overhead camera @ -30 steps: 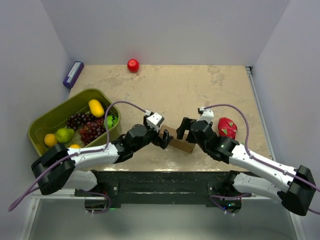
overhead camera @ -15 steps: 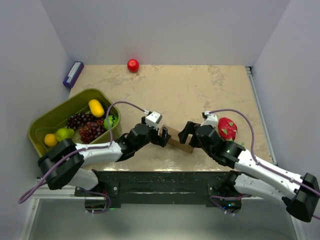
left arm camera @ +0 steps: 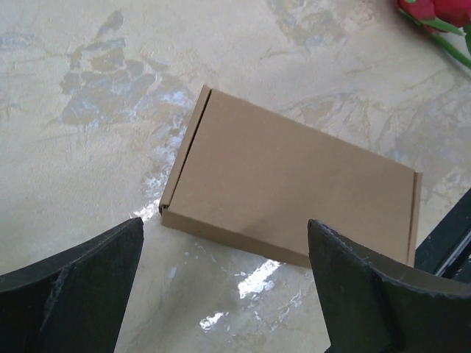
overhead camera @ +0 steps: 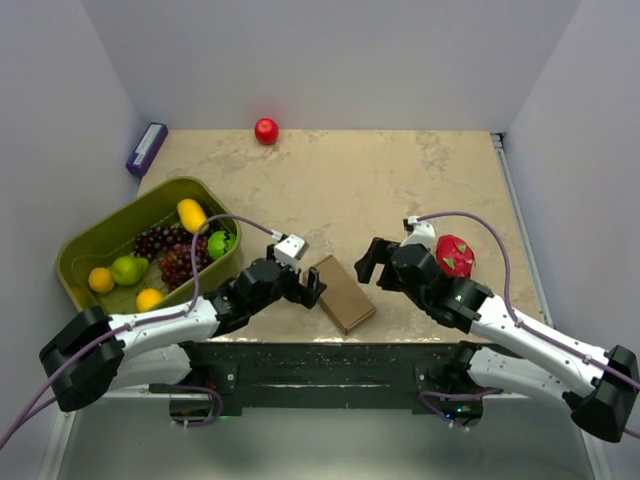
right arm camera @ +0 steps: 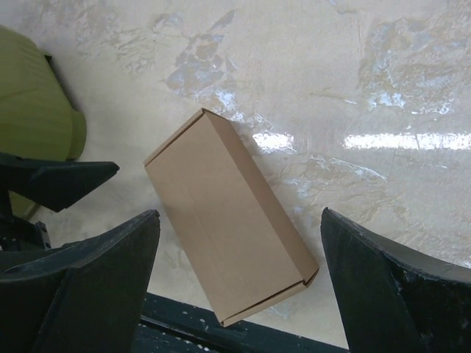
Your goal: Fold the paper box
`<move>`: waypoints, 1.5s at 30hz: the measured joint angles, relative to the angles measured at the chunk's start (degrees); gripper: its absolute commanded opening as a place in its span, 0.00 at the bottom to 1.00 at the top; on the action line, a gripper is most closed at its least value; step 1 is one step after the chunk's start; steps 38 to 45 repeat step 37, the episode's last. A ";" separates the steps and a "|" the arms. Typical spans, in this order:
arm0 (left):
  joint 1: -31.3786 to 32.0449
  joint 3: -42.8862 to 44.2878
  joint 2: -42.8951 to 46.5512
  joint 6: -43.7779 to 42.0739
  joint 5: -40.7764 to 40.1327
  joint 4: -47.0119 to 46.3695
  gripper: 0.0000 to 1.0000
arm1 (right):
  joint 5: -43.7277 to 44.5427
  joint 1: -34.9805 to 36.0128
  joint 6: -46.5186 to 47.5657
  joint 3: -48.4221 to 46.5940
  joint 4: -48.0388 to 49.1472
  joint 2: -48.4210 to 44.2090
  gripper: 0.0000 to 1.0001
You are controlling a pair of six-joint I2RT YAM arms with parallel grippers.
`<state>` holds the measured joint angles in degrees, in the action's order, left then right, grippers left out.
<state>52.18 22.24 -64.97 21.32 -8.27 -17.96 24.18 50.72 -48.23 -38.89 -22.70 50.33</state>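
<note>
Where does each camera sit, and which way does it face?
Top external: above and behind the bases, looking down on table, left arm, right arm, paper box.
Left wrist: on the left arm, facing down at the box; open jaws frame the bottom.
Right wrist: same from the right arm.
All three share the box.

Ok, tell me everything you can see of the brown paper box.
The paper box is plain brown, unprinted cardboard, folded up into a slim, closed rectangular shape with crisp edges and a flap seam along one short end. It lies flat on the table, turned diagonally near the front edge. Nothing but the table touches it.
</note>
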 measured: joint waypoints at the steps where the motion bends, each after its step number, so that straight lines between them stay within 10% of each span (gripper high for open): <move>1: 0.00 1.33 0.11 -0.28 0.09 0.90 0.98 | -0.20 0.00 0.24 -0.44 0.00 0.44 0.96; 10: -4.13 17.53 -8.96 -3.13 0.42 4.55 0.99 | -6.23 -4.85 5.22 -7.04 4.17 12.00 0.99; 24: -29.24 30.95 0.33 -0.90 1.57 20.17 1.00 | -23.50 -41.11 15.47 -10.05 8.61 10.36 0.99; 45: -29.14 35.50 7.93 -3.04 1.64 30.01 1.00 | -20.61 -42.51 19.08 -10.05 2.12 -0.81 0.99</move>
